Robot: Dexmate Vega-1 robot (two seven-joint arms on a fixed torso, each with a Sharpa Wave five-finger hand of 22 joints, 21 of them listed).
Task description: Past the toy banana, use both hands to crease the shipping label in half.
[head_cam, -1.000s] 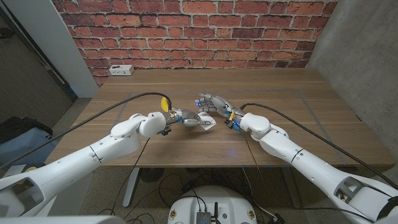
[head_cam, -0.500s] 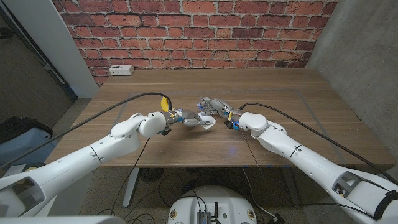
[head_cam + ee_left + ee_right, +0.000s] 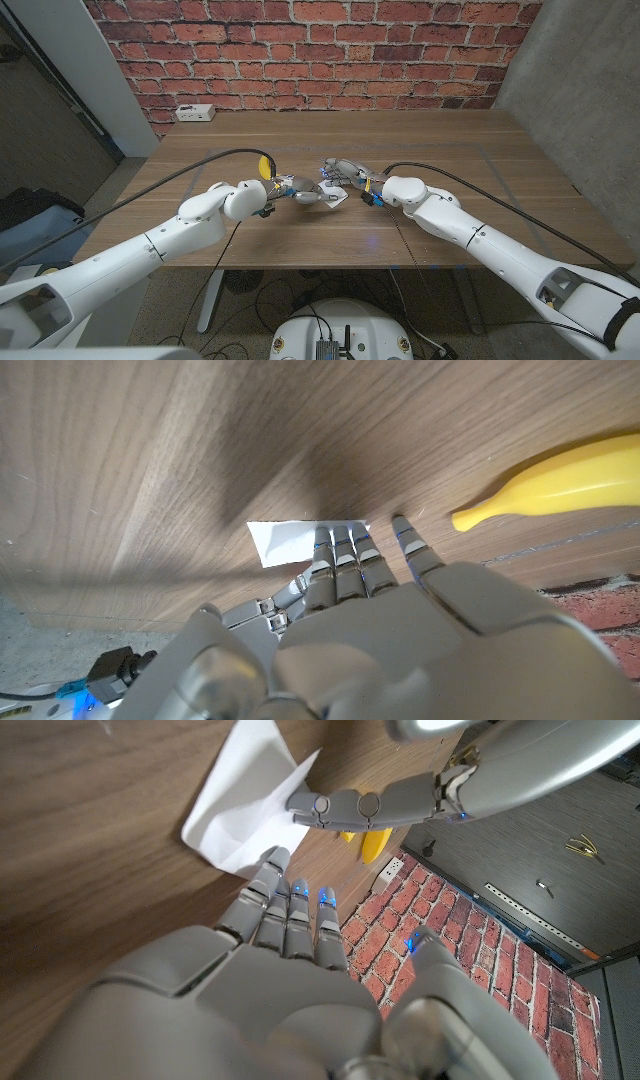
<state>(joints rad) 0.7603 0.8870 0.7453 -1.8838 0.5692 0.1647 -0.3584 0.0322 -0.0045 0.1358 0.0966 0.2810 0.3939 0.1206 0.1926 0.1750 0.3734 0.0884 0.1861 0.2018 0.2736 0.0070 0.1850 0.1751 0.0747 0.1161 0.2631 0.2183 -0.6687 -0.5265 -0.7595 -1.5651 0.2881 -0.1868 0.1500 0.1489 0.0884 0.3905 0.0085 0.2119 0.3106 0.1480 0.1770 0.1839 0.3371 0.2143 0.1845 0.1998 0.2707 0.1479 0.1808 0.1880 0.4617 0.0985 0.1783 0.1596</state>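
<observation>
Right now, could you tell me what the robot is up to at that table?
The robot is working a white shipping label with both hands at the middle of the wooden table. The left hand has its fingers on the label's upper face, and the right hand touches its edge from the other side. The paper is partly raised rather than lying flat, so the fold looks under way, not yet creased. The toy banana lies just beside the left hand.

Even indoor light, soft shadows on the table (image 3: 440, 150), wrist views blurred up close, no glare
</observation>
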